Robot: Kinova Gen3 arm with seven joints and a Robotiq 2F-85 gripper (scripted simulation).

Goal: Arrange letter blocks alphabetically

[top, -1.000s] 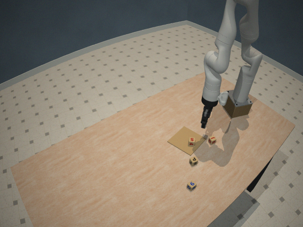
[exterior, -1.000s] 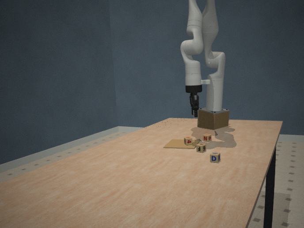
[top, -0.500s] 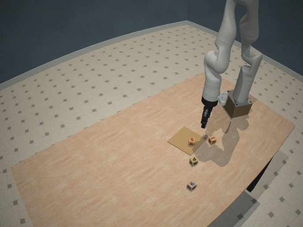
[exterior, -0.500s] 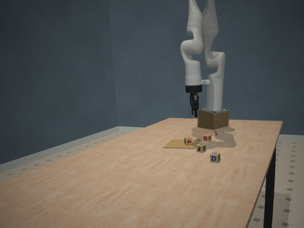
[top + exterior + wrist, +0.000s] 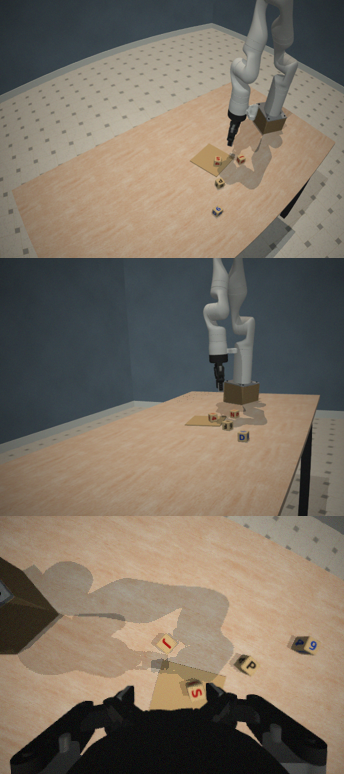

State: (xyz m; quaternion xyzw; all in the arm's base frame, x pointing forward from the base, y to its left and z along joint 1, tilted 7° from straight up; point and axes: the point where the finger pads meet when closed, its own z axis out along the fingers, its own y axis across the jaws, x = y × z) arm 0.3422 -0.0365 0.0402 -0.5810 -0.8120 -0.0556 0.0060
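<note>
A tan mat [image 5: 205, 158] [image 5: 197, 421] [image 5: 165, 678] lies flat on the table. A block with a red S on top [image 5: 217, 160] [image 5: 213, 417] [image 5: 196, 690] stands on the mat near its middle. A block with a red J on top [image 5: 241, 159] [image 5: 234, 413] [image 5: 166, 643] stands off the mat, just beyond its right corner. A block with a black P on top [image 5: 219, 183] [image 5: 227, 424] [image 5: 247, 664] stands off the mat near its front corner. A block with a blue 6 on top [image 5: 217, 211] [image 5: 243, 436] [image 5: 305, 644] stands farther out. My gripper [image 5: 230, 143] [image 5: 220, 387] [image 5: 170, 692] is open and empty, hanging high above the mat's corner.
The robot's brown base pedestal [image 5: 269, 122] [image 5: 241, 392] [image 5: 15, 611] stands on the wooden table [image 5: 111, 180] close behind the mat. The table's right edge runs near the blocks. The arm's shadow falls around the J block and over the table beside the mat.
</note>
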